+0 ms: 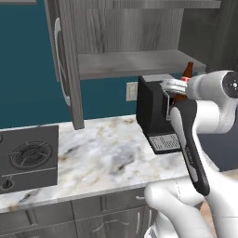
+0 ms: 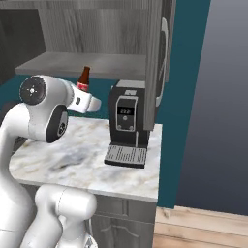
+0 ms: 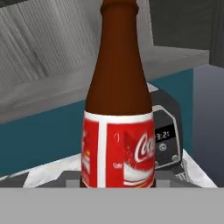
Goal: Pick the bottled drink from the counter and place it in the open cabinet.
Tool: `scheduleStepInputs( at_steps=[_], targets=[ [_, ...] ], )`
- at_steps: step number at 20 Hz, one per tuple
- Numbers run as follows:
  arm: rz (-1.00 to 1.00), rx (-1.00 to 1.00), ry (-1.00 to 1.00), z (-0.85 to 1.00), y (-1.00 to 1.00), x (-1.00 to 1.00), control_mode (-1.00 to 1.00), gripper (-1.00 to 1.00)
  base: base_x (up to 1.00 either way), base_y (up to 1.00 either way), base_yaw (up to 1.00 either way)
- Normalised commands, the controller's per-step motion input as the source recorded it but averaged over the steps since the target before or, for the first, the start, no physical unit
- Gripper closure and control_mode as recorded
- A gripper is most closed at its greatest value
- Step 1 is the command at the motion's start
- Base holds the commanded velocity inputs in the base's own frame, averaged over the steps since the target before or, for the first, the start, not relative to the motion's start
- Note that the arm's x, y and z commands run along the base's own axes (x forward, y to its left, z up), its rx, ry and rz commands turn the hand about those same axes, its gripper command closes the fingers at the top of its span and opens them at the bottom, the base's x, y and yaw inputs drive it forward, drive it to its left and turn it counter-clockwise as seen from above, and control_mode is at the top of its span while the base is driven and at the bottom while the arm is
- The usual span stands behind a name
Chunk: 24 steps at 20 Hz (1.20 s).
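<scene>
Hand view: the small dark brown glass bottle with the red label and narrow neck (image 3: 118, 109) stands upright right in front of the camera, its base down at the two-finger gripper. The fingertips themselves are hidden there, so I cannot tell the jaw width directly.

Left base view: gripper (image 1: 178, 89) is up in the air with the bottle (image 1: 186, 76) rising out of it, neck upward, clear of everything below, so it is clamped on the bottle.

Just above and behind the gripper sits the inner shelf of the grey wood-grain wall cabinet (image 1: 135, 62); the bottle's neck top reaches about shelf-edge level. The bottle is in front of the shelf, not on it.

Right base view: bottle (image 2: 84, 80) pokes up beyond the white wrist, with the shelf (image 2: 82, 64) behind it.

Beside the gripper, slightly below: a black boxy coffee machine with a small display and a grey drip grille (image 2: 127, 125). It stands on the white-and-grey marbled stone counter (image 1: 102, 153), well under the gripper.

Far off to the gripper's left, the cabinet's tall open door with the long curved silver handle (image 1: 60, 60), and further along the counter a dark gas hob (image 1: 29, 158).
</scene>
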Motion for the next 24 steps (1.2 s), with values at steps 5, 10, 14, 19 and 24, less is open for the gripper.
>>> scheduleStepInputs(
  at_steps=[5, 10, 14, 19, 24],
  targets=[
    [0.13, -0.05, -0.08, 0.78, 0.13, -0.02, -1.00, 1.00, 0.00, 0.00, 0.00],
    [0.08, -0.06, -0.05, 0.53, 0.25, 0.04, -1.00, 1.00, 0.00, 0.00, 0.00],
    [0.01, -0.07, -0.06, 0.43, 0.28, 0.08, -1.00, 1.00, 0.00, 0.00, 0.00],
    [0.00, -0.03, -0.04, 0.06, 0.24, 0.44, -1.00, 1.00, 0.00, 0.00, 0.00],
    [-0.02, 0.00, -0.05, 0.00, 0.04, 0.55, -1.00, 1.00, 0.00, 0.00, 0.00]
  ],
)
